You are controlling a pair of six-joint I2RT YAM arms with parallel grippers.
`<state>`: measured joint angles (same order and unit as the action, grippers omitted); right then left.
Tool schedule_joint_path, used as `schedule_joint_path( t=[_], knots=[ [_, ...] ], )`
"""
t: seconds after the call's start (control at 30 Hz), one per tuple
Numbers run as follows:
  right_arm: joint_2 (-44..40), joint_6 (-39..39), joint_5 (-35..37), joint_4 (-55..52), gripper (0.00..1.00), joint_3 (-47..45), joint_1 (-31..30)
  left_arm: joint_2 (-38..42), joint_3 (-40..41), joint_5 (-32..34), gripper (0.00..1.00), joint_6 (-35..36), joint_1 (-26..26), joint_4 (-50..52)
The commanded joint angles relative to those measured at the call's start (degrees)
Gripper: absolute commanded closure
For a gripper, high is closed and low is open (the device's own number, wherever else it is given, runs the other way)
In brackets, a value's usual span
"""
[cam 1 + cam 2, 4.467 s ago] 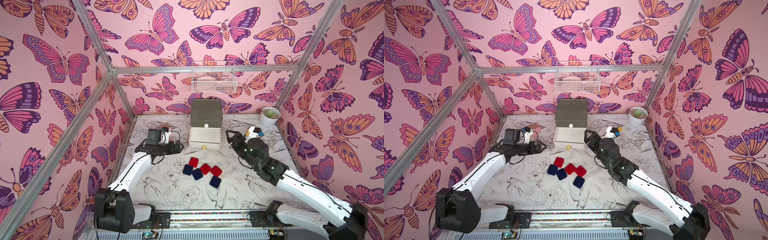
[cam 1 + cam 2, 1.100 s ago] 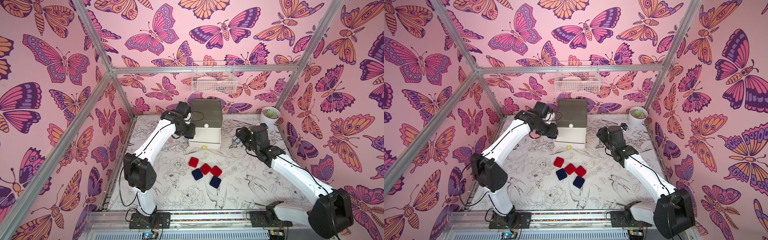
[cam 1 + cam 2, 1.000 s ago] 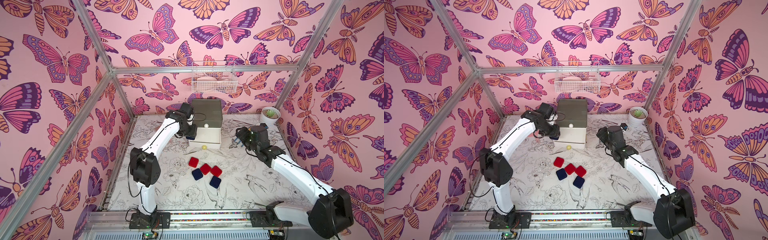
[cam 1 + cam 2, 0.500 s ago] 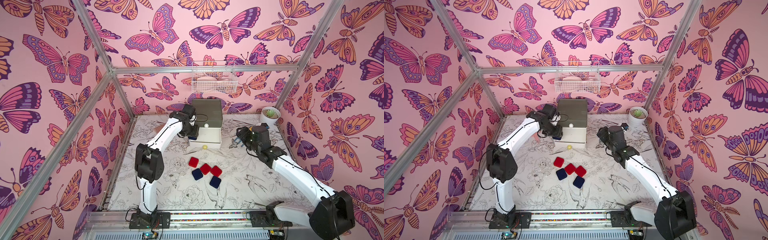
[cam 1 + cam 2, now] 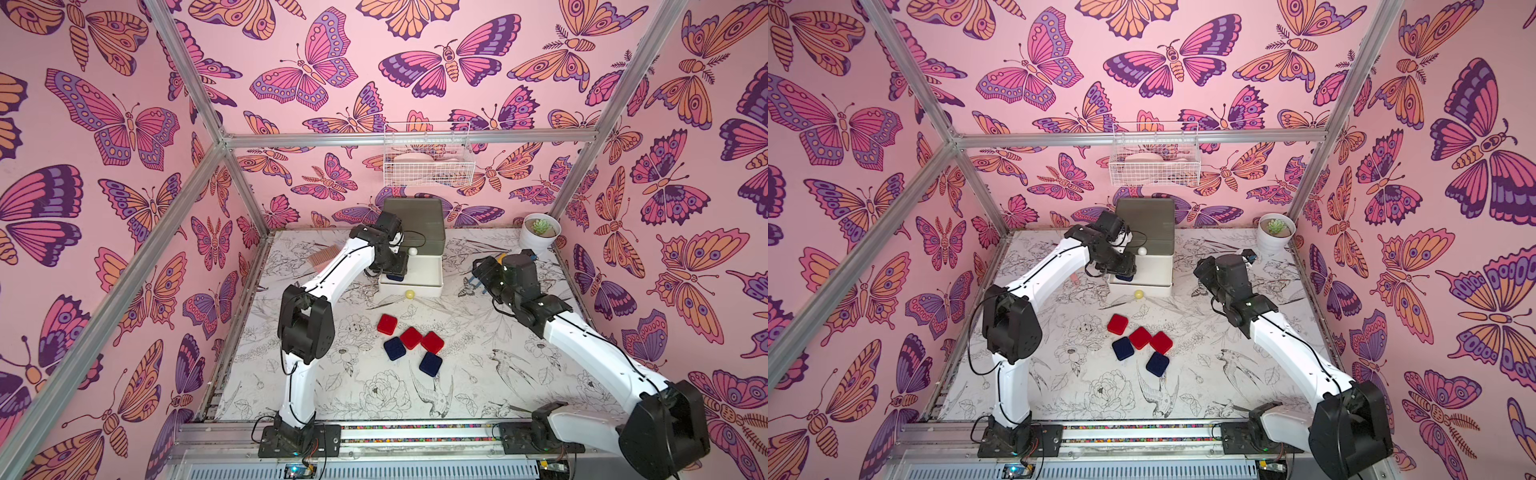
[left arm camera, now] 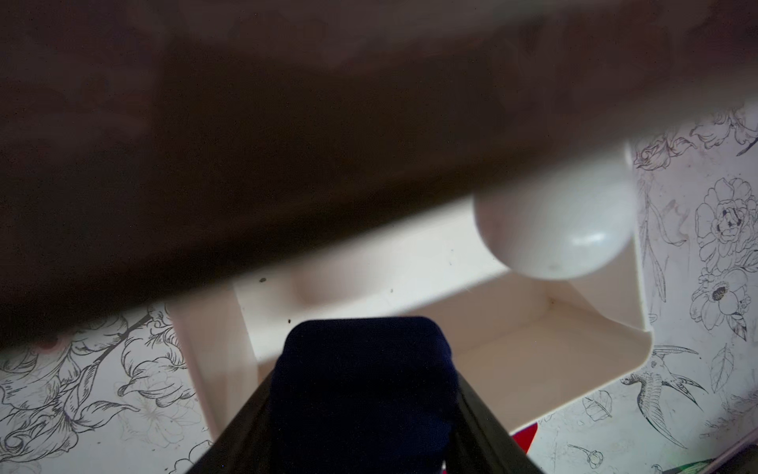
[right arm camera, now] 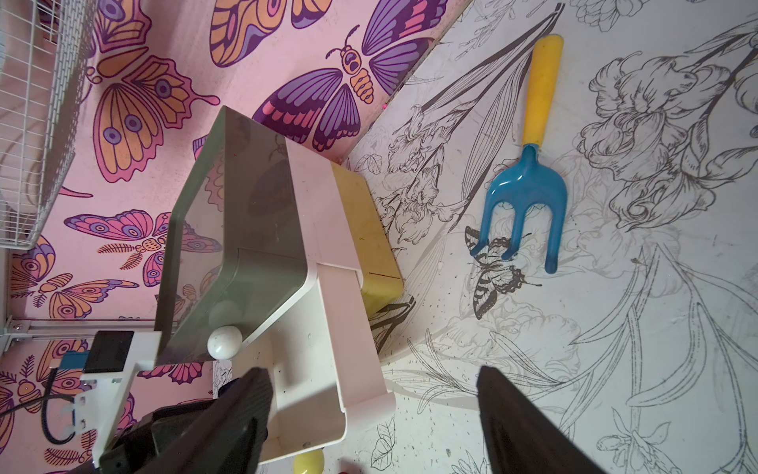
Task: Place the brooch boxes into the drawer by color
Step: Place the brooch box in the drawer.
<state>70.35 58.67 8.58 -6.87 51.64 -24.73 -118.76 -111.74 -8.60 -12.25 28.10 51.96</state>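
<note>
left jaws: pinching a navy brooch box (image 6: 365, 385) by two opposite sides, at the far middle of the counter (image 5: 478, 386)
held box: over the left part of the white drawer (image 5: 419, 272), which stands pulled out; whether the box touches the drawer floor cannot be told
right jaws: spread wide with nothing between them, hovering just right of the drawer chest (image 5: 415, 224) and pointed toward it
drawer chest: against the far wall, in both top views; dark grey top tier shut, with its white knob (image 5: 412, 251) facing the near side; white middle tier drawn out toward the near side, with its yellow knob (image 5: 409, 294) at the front; mustard bottom tier (image 7: 365, 230) shut beneath
red brooch boxes (image 5: 411, 337): three lying flat on the counter, near of the open drawer; the left one (image 5: 387, 324) sits slightly apart, and the right one (image 5: 432, 342) is close against the middle one
loose navy boxes (image 5: 394, 348): two on the counter; one is close against the middle red box on its near left, the second (image 5: 430, 364) is just near of the right red box
garden fork (image 7: 529, 205): blue tines, yellow handle, flat on the counter right of the chest
potted succulent (image 5: 539, 232): white pot in the far right corner
wire basket (image 5: 426, 160): white, hung on the far wall above the chest
</note>
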Motion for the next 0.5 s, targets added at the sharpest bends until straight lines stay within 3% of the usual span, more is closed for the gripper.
schedule_joint_path(
  t=[0.0, 0.47],
  knots=[
    [-1.3, 0.4, 1.3, 0.5, 0.16, -0.5, 0.5, -1.8, -0.5, 1.0, 0.46, -0.6, -0.1, 1.0],
    [-1.5, 0.4, 1.4, 0.5, 0.16, -1.1, 0.5, -2.2, -0.9, 1.4, 0.36, -0.5, 0.2, 1.1]
  ],
)
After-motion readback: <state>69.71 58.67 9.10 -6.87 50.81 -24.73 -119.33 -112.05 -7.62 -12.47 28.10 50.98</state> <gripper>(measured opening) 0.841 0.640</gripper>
